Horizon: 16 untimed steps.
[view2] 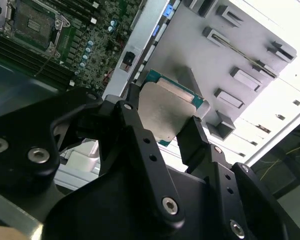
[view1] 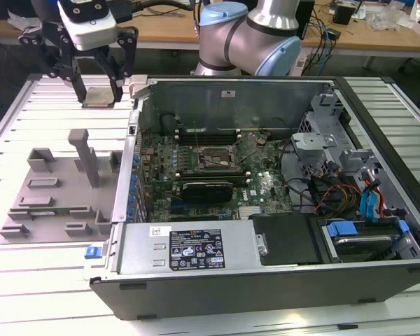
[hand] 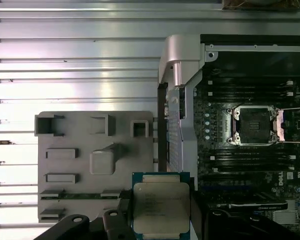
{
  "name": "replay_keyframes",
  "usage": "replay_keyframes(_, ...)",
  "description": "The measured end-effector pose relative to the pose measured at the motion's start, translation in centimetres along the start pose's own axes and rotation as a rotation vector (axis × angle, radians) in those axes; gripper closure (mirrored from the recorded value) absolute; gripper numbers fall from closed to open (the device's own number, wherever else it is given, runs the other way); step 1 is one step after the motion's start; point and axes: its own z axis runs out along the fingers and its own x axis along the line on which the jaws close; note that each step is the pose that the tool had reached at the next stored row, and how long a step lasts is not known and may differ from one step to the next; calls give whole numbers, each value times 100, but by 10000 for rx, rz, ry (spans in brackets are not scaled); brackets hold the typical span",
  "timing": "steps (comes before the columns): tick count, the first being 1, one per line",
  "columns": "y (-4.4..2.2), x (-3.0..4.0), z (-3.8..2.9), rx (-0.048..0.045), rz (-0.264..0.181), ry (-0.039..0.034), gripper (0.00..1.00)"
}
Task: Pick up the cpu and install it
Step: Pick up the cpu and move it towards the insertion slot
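Note:
The cpu (view1: 99, 96), a small square chip with a silvery top and green edge, hangs in the air above the slatted table at the exterior view's upper left. My gripper (view1: 98, 89) is shut on it, one black finger on each side. In both wrist views the cpu (view2: 167, 112) (hand: 161, 207) sits between the fingers of the gripper (view2: 165, 121) (hand: 161, 216). The open socket (view1: 211, 159) (hand: 253, 126) lies on the motherboard inside the computer case (view1: 266, 276), off to the exterior view's right of the gripper.
A grey parts holder (view1: 56, 189) (hand: 90, 165) lies on the table beside the case, with a thin green memory stick (hand: 85, 195) in one slot and an upright post (view1: 84, 150). The case wall (view1: 129, 168) stands between holder and motherboard. Drive bays and cables (view1: 357, 203) fill the case's right.

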Motion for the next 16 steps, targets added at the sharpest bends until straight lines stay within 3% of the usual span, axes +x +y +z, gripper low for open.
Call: replay_keyframes(16,4,-274,7,0,-1,0,45)
